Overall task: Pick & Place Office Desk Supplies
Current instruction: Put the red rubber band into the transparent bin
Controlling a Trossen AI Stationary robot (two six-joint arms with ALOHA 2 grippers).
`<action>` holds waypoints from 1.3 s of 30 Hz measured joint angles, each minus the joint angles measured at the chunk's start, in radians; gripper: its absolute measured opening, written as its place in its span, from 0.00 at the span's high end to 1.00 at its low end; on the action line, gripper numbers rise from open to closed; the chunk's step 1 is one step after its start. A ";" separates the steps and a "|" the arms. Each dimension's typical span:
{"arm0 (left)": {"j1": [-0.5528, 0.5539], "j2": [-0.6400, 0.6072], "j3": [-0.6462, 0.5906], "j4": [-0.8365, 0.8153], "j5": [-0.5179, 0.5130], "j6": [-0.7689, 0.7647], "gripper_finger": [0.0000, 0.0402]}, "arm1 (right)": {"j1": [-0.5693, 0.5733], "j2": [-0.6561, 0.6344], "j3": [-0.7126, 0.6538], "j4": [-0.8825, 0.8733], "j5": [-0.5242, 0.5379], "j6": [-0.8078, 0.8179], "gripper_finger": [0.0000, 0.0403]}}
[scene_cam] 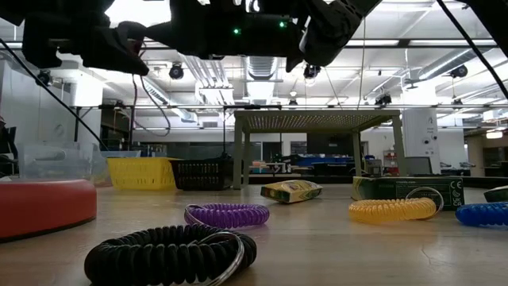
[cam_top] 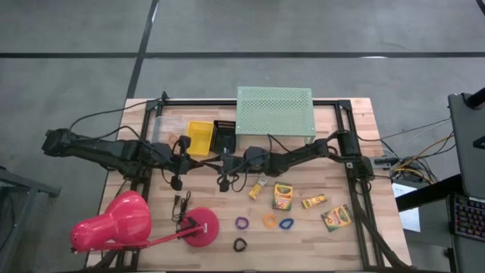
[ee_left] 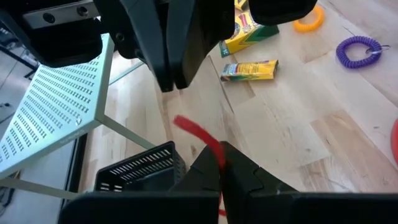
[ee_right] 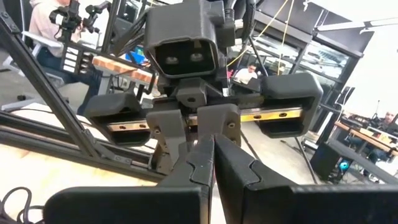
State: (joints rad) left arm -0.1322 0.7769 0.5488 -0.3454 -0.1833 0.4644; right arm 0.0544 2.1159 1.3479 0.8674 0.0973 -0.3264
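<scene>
Black loop (scene_cam: 171,253) is lying nearest the low camera on the worktop (cam_top: 303,235), with the purple loop (scene_cam: 226,214) behind it and the orange loop (scene_cam: 392,210) and blue loop (scene_cam: 481,213) off to the side. Crayon boxes (cam_top: 283,196) are resting near them, in front of the green shelf (cam_top: 274,111). Left pincer (ee_left: 222,163) is pinching a thin red strip (ee_left: 200,137) between closed fingers above the worktop. Right pincer (ee_right: 213,163) is hanging closed and empty, facing the left one at mid-worktop.
</scene>
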 joint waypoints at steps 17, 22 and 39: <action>0.000 0.000 0.000 0.002 -0.007 -0.004 1.00 | 0.000 0.000 0.000 0.002 0.067 0.035 0.96; 0.000 -0.001 0.000 -0.015 -0.252 -0.153 1.00 | 0.000 0.000 0.000 0.001 0.194 0.035 0.91; 0.005 -0.001 0.051 -0.103 -0.901 -0.841 1.00 | 0.000 -0.002 0.000 -0.004 0.196 0.027 0.88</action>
State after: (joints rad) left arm -0.1269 0.7760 0.5998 -0.4487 -1.0845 -0.3764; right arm 0.0547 2.1140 1.3479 0.8635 0.2937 -0.2993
